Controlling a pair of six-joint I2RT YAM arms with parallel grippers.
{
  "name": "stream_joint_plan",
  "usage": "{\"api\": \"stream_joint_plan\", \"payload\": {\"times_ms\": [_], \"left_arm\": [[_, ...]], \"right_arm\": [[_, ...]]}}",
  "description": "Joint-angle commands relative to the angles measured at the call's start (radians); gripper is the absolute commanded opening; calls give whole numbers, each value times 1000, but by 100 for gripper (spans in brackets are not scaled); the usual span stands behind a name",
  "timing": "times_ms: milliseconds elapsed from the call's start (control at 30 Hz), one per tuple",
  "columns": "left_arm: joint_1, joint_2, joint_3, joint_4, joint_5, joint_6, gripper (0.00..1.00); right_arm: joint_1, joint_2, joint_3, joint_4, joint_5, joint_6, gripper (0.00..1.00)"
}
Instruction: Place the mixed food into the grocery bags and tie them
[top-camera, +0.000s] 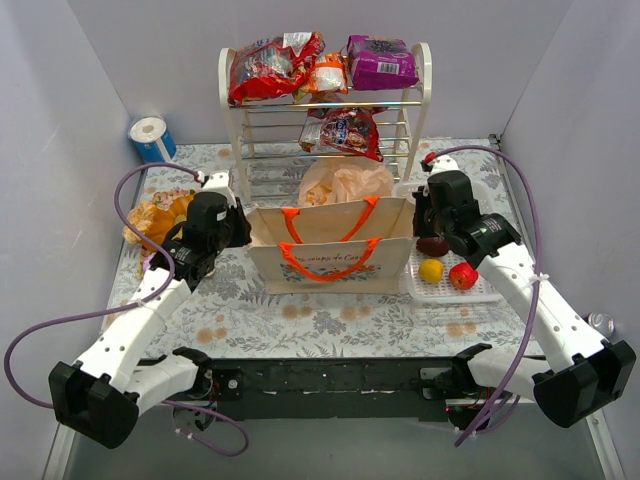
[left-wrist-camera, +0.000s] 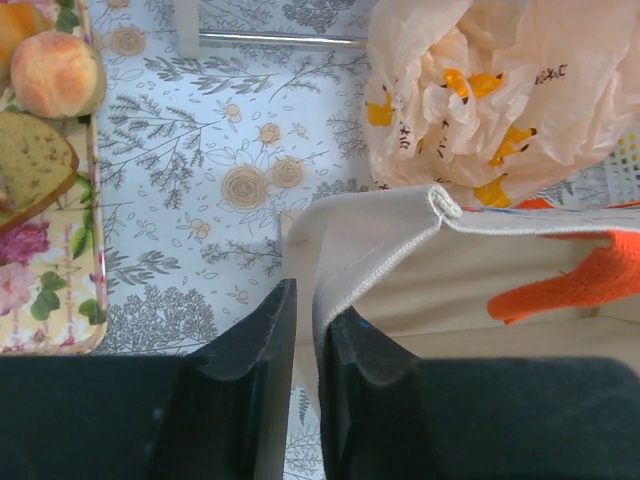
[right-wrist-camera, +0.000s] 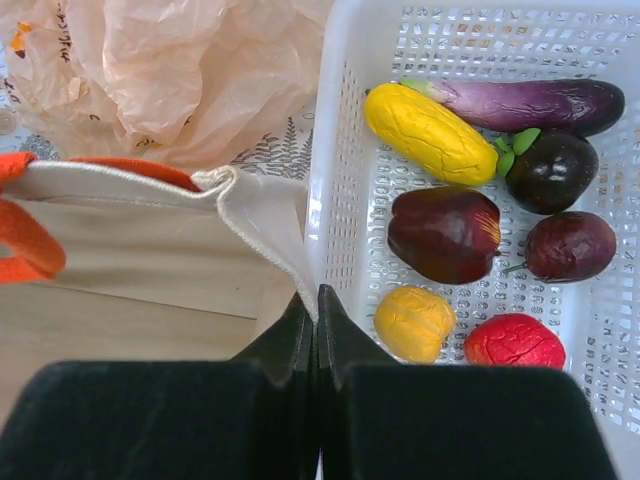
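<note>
Here, both arms reach forward, flanking the canvas tote (top-camera: 330, 250); the left gripper (left-wrist-camera: 306, 312) is slightly open around its rim and the right gripper (right-wrist-camera: 315, 302) clamps it.

Both arms reach inward, the right pincer closed on one end of the canvas tote (top-camera: 330, 262), the left slightly open around the other.

The left arm (top-camera: 150, 300) slants up and inward from its base at the near edge of the counter (top-camera: 330, 320), wrist bent toward the middle; the left pincer (left-wrist-camera: 308, 305) has its dark fingers drawn nearly together, hemmed cloth between them and a thin gap showing. The right arm (top-camera: 530, 290) mirrors it from the other side, wrist turned left; the right pincer (right-wrist-camera: 316, 300) has its fingertips pressed flat together, the cloth corner caught there. Purple cables (top-camera: 60, 325) loop beside each arm.
</note>
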Motion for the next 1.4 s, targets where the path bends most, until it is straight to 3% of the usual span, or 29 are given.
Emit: {"api": "stream_joint_plan", "payload": {"times_ms": [0, 67, 100, 333, 400, 700, 933, 1067, 1267, 1300, 1367], "left_arm": [[37, -24, 21, 31, 89, 103, 22], [37, -16, 61, 36, 141, 120, 47], [37, -4, 81, 28, 150, 126, 77], [37, 10, 285, 65, 114, 195, 98], [37, 41, 368, 114, 118, 233, 98], [45, 504, 944, 191, 124, 376, 98], [71, 794, 1291, 261, 110, 451, 98], [77, 886, 1360, 260, 144, 465, 98], [80, 902, 1276, 254, 143, 454, 98], [80, 902, 1268, 255, 158, 454, 97], [80, 905, 1253, 260, 163, 451, 84]], "right_arm": [[-31, -44, -33, 16, -28, -27, 1], [-31, -54, -48, 47, -65, -23, 1], [-31, -57, -53, 53, -97, -21, 1], [-31, -71, -41, 78, -180, -18, 4], [-31, -74, -44, 90, -201, -15, 4], [-31, -73, -78, 127, -264, -9, 5], [-29, -73, -96, 151, -327, -1, 5], [-31, -74, -95, 151, -332, -3, 5], [-29, -80, -87, 144, -329, -4, 5], [-29, -80, -87, 144, -330, -4, 5], [-31, -82, -87, 142, -330, -4, 5]]}}
